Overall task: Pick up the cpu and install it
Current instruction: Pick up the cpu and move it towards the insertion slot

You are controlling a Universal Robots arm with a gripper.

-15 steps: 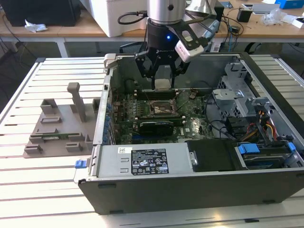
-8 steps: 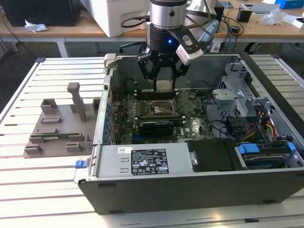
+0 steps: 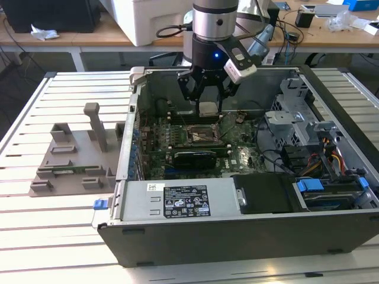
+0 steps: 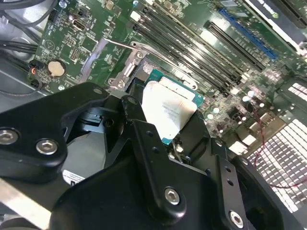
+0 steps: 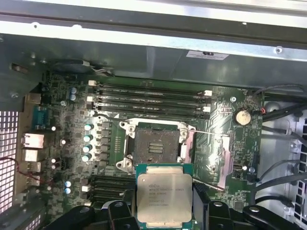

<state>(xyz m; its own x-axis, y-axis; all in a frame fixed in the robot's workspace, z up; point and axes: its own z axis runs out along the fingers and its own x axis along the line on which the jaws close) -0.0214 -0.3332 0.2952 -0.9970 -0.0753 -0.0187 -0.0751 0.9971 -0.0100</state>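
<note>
The cpu (image 3: 207,108) is a flat square chip with a silvery top and a green rim. It hangs inside the open computer case, with my gripper (image 3: 207,97) shut on its two opposite edges. In the first wrist view the cpu (image 5: 164,196) sits between the black fingers (image 5: 120,213), a short way off from the open black socket (image 5: 156,146) on the green motherboard. The socket's metal retention frame (image 5: 225,160) is swung aside. In the second wrist view the cpu (image 4: 168,112) is held level above the board. The socket (image 3: 204,135) lies just below the gripper in the exterior view.
Grey fixture blocks (image 3: 77,160) stand on the slatted table at the exterior view's left. Inside the case (image 3: 136,118) are the power supply (image 3: 189,201), a drive cage with cables (image 3: 308,136), memory slots (image 5: 148,98) and a coin battery (image 5: 243,116).
</note>
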